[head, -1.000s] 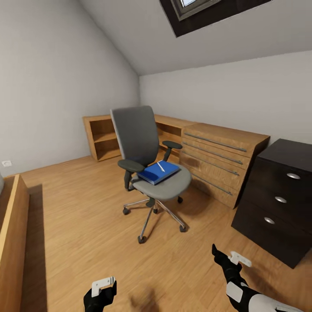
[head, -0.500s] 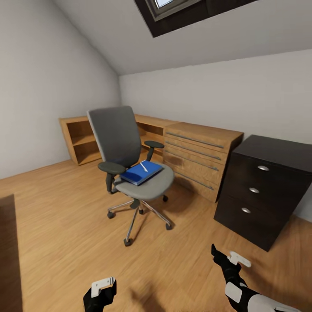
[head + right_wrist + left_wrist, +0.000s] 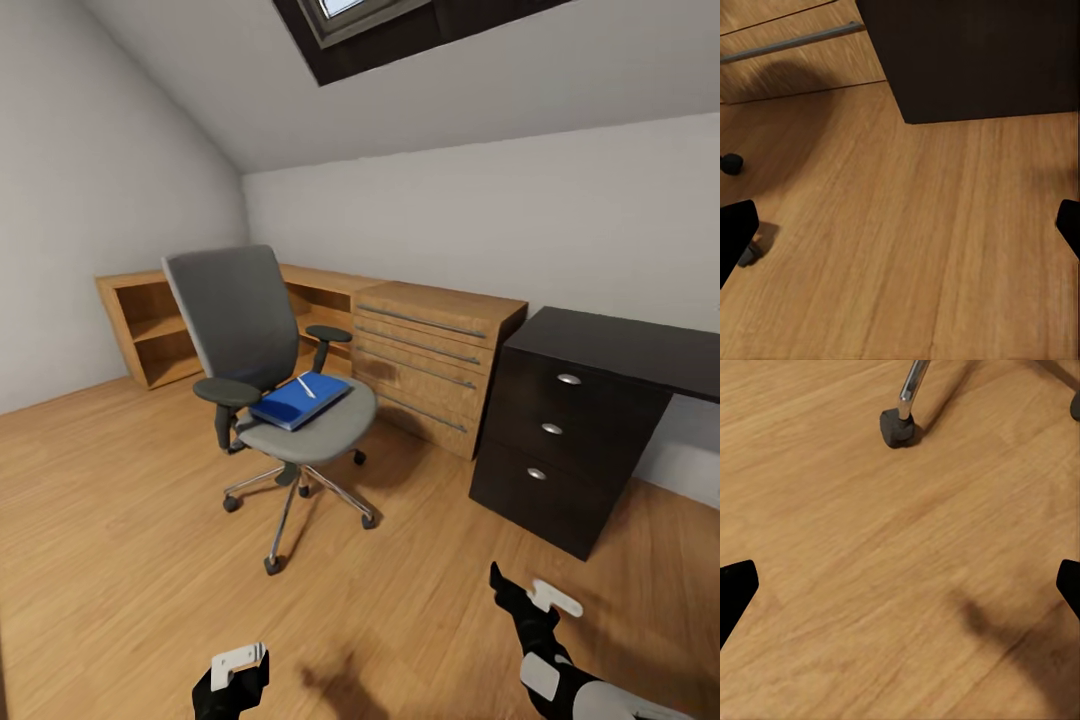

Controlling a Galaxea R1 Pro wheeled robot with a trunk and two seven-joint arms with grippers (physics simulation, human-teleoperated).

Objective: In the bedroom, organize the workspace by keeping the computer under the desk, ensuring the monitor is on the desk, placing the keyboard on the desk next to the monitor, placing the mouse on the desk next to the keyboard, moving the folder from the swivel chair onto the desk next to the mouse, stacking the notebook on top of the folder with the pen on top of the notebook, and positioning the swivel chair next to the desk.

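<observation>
Head view: flat bright-blue folder [image 3: 298, 400].

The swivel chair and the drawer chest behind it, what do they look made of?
Swivel chair: matte grey seat and back, likely fabric; black armrests, probably plastic; shiny chrome-looking metal base. Drawer chest: light wood-grain panels, wood or veneer, with long silvery metal-looking handles.

A wooden floor [image 3: 120, 520] carries the swivel chair [image 3: 265, 370] on its castors, a light wooden drawer chest [image 3: 430, 360] against the wall and a black drawer cabinet [image 3: 560, 450] beside it. On the chair seat lies the blue folder [image 3: 298, 401], with the white pen [image 3: 306, 386] on top.
</observation>
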